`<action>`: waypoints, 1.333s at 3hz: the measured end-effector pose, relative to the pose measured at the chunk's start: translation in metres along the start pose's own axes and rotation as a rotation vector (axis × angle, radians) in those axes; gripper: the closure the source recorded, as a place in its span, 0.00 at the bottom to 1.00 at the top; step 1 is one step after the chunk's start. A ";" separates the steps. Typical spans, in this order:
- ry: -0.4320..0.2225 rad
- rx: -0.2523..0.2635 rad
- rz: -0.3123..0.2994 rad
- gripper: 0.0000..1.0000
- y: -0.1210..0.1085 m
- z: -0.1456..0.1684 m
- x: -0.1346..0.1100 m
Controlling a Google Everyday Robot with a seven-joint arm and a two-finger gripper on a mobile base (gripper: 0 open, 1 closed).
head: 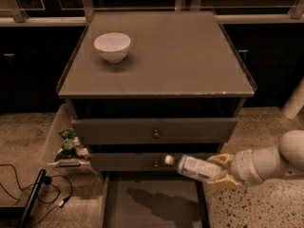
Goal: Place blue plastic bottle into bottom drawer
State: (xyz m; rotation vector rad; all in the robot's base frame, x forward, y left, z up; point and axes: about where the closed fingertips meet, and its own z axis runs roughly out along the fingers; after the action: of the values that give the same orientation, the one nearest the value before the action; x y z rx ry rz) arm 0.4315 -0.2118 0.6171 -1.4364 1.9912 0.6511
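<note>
Camera view: I see the white bowl (112, 46) on the cabinet top (171, 61), far up-left of my fingers (221, 159). The open bottom drawer (142, 213) lies below-left of them. My gripper (216, 171) pinches the blue plastic bottle (192, 166), which juts left over that drawer.

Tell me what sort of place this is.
Probably an office kitchenette or lab test area: a grey three-drawer cabinet on speckled floor, a bin of snack packets and loose cables beside it. The gripper holds the blue plastic bottle above the open bottom drawer.
</note>
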 end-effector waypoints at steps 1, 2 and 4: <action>0.021 -0.052 0.032 1.00 0.009 0.068 0.051; 0.021 -0.052 0.032 1.00 0.009 0.068 0.051; 0.063 -0.095 0.105 1.00 -0.013 0.143 0.111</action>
State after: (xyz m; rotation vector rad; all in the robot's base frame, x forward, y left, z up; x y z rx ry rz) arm 0.4425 -0.1909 0.4373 -1.4311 2.1221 0.7643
